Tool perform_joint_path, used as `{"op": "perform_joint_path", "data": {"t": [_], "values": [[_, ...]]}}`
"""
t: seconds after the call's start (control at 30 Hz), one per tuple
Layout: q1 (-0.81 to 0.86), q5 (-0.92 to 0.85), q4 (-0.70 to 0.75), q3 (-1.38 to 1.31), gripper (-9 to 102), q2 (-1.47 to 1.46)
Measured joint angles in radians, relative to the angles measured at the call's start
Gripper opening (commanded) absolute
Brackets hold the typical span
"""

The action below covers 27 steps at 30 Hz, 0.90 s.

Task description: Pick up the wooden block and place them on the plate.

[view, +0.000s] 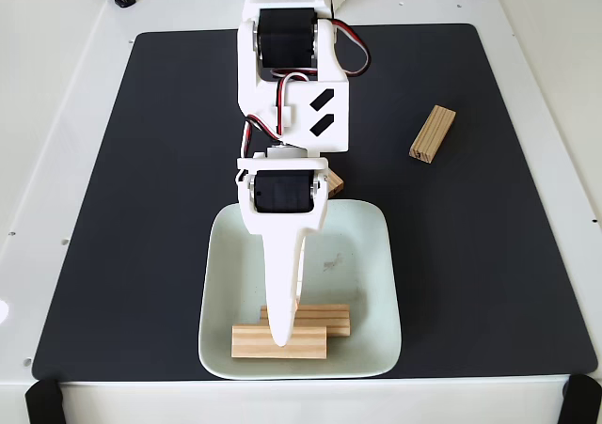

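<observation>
Hovering tool [283, 337] sat over two wooden blocks [279, 341] at plate [367, 255] near edge, likely depositing; finger state indeterminable; another block [433, 133] far right.

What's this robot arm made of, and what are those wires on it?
The arm is glossy white plastic with boxy black motors set into its joints. Red, black and white cables loop between segments. Two slanted black slots mark one panel. Its pincer tapers into a long white pointed finger.

White arm [287, 133] stretches toward the camera, fingers [282, 335] pointing down, held apart
</observation>
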Motion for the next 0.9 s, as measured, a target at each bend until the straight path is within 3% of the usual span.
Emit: {"op": "perform_joint_path", "data": {"t": [0.2,0.63,0.9], "values": [[-0.008,0.0,0.048,0.124,-2,0.16],[-0.13,-0.005,0.051,1.077,0,1.011],[-0.275,-0.264,0.051,1.626,0,1.442]]}}
